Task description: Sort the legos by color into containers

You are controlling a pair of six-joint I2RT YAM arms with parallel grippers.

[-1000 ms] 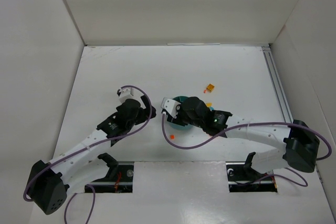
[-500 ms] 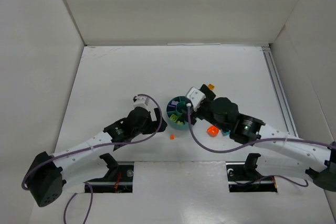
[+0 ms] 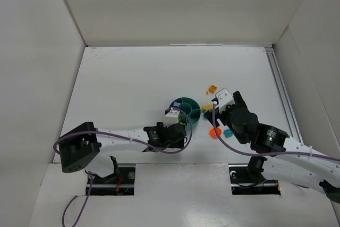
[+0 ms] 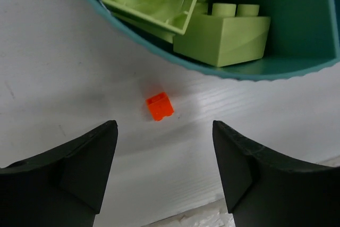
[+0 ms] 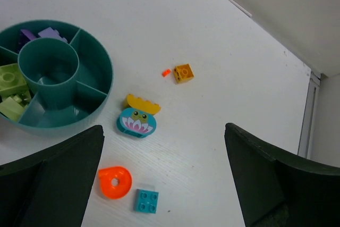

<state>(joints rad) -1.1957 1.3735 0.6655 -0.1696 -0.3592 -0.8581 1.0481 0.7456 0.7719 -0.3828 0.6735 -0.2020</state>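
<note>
The left gripper stands roughly half open with nothing in it. A tiny orange brick, glossy and square, lies untouched on the matt white table just ahead of the gap between the jaws and close outside the dish. Past it, over the dish's finely ribbed teal rim, 2 yellow-green bricks share 1 wedge, 1 studs-up and 1 flipped to show its hollow underside. The right gripper is spread wide and empty above the loose pieces. Nearest its jaws, toward the left finger, lie an orange ring and a small teal 4-stud plate. Further out between the jaws is a rounded teal piece printed with a face, a scalloped yellow piece touching its far edge. Furthest ahead sit a square orange-yellow brick and a tiny orange bit just beside it. Off to the left of these jaws, purple bricks fill a far wedge, while the centre cup looks bare. I'd say it is under halfway: green and purple are sorted, and at least 7 smooth plastic pieces are left on the table.
</note>
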